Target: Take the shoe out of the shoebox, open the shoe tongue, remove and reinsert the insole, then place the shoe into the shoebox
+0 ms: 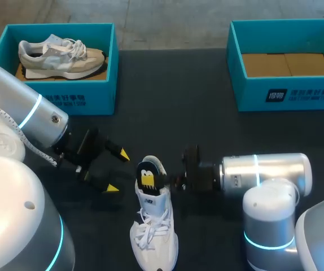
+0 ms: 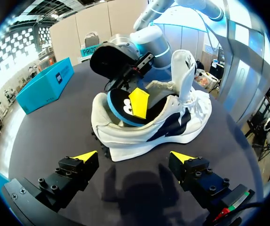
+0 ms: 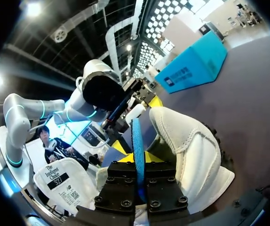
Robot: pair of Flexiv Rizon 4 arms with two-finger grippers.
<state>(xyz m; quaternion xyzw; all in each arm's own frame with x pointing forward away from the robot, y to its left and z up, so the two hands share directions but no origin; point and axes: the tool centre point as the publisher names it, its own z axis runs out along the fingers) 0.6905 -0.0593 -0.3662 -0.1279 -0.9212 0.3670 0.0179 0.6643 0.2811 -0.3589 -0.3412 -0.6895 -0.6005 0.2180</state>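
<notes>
Head view: white shoe sits on the dark surface, right arm lying level from the right. Left gripper is beside the heel, fingers wide apart. Left wrist view: shoe just ahead. Right wrist view: right gripper is clamped on the upright insole.

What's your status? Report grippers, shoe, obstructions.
Left gripper open, beside the heel. Right gripper shut on black blue-edged insole, standing up from white lace-up sneaker heel. Nothing blocking the shoe.
</notes>
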